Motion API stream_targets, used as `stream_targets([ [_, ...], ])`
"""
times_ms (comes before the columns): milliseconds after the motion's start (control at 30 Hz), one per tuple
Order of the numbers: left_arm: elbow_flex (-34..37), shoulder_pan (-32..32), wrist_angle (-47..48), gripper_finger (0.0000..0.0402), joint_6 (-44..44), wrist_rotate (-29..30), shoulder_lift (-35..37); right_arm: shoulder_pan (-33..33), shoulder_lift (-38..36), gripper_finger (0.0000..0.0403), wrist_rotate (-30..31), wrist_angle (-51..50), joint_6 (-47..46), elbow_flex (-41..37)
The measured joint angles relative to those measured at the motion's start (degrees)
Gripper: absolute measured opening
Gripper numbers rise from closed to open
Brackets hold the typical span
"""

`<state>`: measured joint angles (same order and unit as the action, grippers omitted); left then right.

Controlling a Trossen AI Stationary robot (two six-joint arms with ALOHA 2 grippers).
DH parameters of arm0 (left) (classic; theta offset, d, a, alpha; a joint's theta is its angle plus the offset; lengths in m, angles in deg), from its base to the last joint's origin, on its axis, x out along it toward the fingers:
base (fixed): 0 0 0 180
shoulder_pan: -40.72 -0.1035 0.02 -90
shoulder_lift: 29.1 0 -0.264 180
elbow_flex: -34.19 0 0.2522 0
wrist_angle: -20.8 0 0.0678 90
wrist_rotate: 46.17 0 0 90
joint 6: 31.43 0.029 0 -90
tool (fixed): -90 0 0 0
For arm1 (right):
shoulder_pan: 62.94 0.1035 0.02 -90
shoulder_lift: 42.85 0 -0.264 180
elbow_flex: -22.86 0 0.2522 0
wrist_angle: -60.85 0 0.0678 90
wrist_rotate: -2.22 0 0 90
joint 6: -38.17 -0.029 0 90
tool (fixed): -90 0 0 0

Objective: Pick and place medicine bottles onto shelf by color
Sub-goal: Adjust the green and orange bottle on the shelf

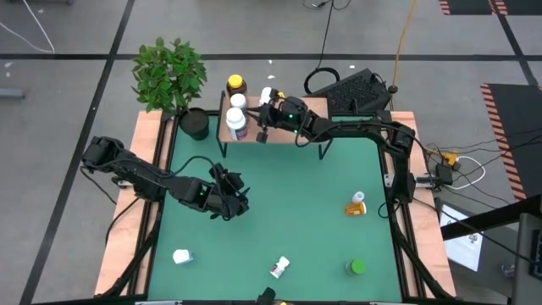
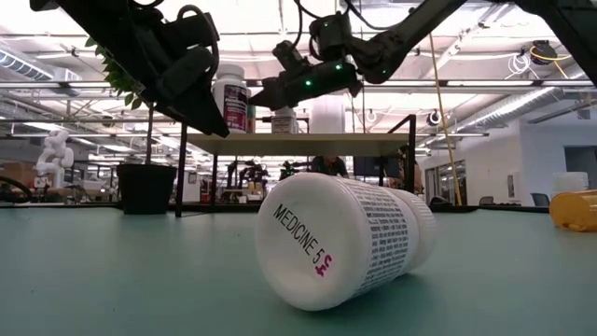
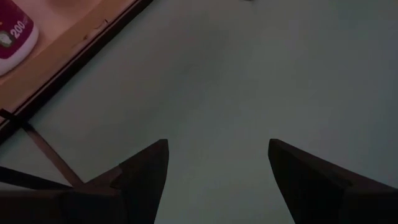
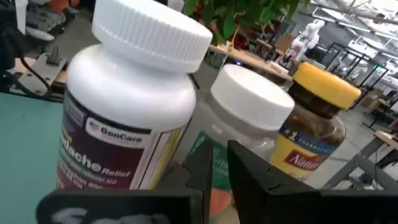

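Note:
The shelf (image 1: pixel 292 110) stands at the table's far edge. Three medicine bottles stand on it in a row: an amber one with a yellow cap (image 1: pixel 235 84), a white one (image 1: pixel 238 102) and a white one with a purple label (image 1: pixel 236 124). My right gripper (image 1: pixel 262 114) hovers just above the shelf to the right of this row, nearly shut; its wrist view shows the three bottles (image 4: pixel 130 106) close ahead. My left gripper (image 1: pixel 234 200) is open and empty above the green table, left of centre.
On the table lie a white bottle (image 1: pixel 182 256), a white bottle with a red label (image 1: pixel 279 268) and an orange bottle (image 1: pixel 356 206); a green one (image 1: pixel 356 268) stands near the front. A black plant pot (image 1: pixel 194 124) stands left of the shelf. A small white thing (image 1: pixel 266 93) lies by my right gripper.

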<state>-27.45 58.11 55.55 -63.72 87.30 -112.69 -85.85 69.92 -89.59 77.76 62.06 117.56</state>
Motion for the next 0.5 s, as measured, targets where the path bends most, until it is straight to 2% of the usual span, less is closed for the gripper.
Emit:
stream_targets([
  [167, 0.0, 0.0, 0.17, 0.0276, -0.73, -0.02, 0.0, -0.12, 0.0, 0.0043, -0.51, 0.74, 0.89, 0.07],
  [300, 0.0, 0.0, 0.2, 0.0276, -0.9, -0.04, 0.0, -0.51, 0.0, 0.0043, -3.14, 0.17, 0.89, 0.07],
  [500, 0.0, 0.0, 0.37, 0.0276, -0.14, -0.07, 0.0, -0.77, -0.88, 0.0043, -2.91, -1.23, 1.39, 0.06],
])
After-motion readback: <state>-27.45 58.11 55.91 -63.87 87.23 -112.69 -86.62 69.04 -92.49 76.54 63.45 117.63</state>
